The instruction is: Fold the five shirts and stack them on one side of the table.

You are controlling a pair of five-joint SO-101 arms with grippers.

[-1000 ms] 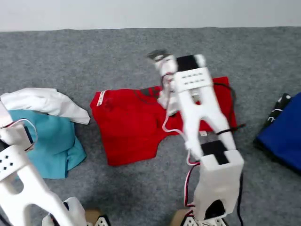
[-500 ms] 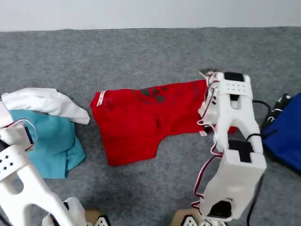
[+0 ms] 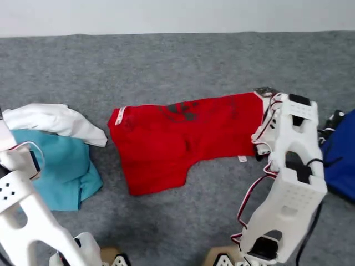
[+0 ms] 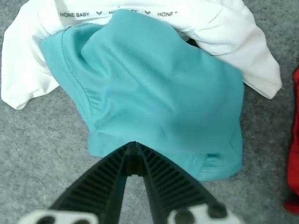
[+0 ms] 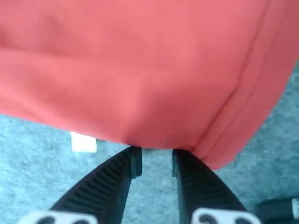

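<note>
Over the last second the right arm has swung from the middle of the red shirt (image 3: 183,138) out to its edge on that arm's side. The shirt lies as it did before on the grey table (image 3: 166,61). Judging from the print cut off at its far edge, the shirt has already been folded in half lengthwise; one sleeve end on the near side still hangs out irregularly.

The right gripper (image 5: 155,156) sits low at the shirt's hem, pointing away from the robot, its arm bent steeply over the near right part of the table. Its jaws stand a little apart with bare grey surface showing between them. The red hem lies just at the fingertips, and nothing is clamped as far as the wrist view shows. A small white tag (image 5: 83,142) lies just beside the hem.

The left gripper (image 4: 135,147) hovers over the near edge of the teal shirt (image 4: 159,88), jaws closed tip to tip. No cloth can be seen caught between them. A white shirt (image 4: 224,23) lies partly under the teal one at its far side, close to the red. A blue shirt (image 3: 341,160) lies at the opposite table edge, just beyond the right arm.
</note>
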